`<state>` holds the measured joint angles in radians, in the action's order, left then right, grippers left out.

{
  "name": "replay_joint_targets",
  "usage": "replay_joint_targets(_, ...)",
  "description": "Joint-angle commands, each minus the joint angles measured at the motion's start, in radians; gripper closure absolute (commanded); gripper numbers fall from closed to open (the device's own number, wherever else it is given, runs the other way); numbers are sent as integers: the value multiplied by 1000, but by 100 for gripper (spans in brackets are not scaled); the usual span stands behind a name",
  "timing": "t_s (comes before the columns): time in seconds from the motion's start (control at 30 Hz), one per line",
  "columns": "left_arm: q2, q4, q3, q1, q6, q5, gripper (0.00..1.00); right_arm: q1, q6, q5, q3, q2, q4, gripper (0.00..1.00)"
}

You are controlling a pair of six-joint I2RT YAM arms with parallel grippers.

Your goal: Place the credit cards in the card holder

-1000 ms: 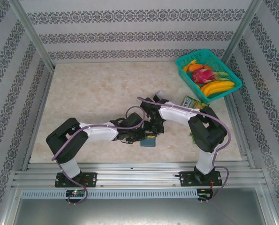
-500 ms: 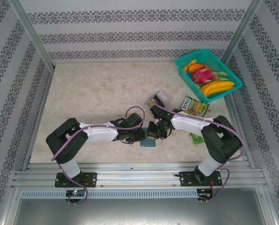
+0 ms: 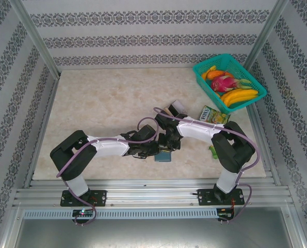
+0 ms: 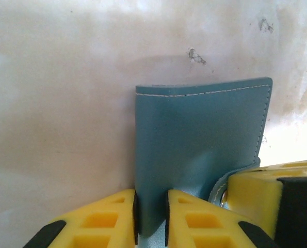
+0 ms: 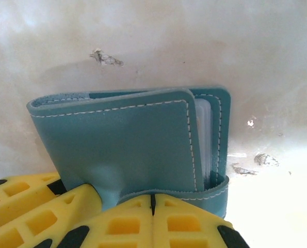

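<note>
At lower centre of the top view, we find the wallet point(image 3: 164, 155) held close over the worktop point(image 3: 101, 103), the left gripper point(image 4: 151, 206) grasping one flap and the right gripper point(image 5: 152, 204) clenched, tips touching its strap point(image 5: 215, 188).

Your two arms reach in from either side and meet near the front of the pale marble-look table point(image 3: 101, 103). The left gripper point(image 3: 154, 150) and right gripper point(image 3: 168, 145) crowd together over the teal wallet point(image 3: 163, 156), which peeks out beneath them. Just beyond the right wrist lie a few cards point(image 3: 173, 109). To their right you see a snack packet point(image 3: 214, 114), and in the far right corner a green basket point(image 3: 212, 59) of fruit.
</note>
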<state>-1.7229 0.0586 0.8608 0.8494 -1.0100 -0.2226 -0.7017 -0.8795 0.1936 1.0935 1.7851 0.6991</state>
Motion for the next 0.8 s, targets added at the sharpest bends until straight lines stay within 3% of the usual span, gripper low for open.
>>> replay_joint_targets(0.0,-37,13,-31,38,1,-11,79,24,1,-187,-101,167,-135,97)
replay_joint_targets(0.17,-41,6,-28,37,0,-15,79,53,-21,-74,-163,7,-237,96)
replay_joint_targets(0.37,-41,12,-24,37,1,-13,79,69,10,-158,-205,-223,-202,94)
replay_joint_targets(0.77,-47,19,-11,38,8,-21,78,7,29,-32,-233,-234,-263,95)
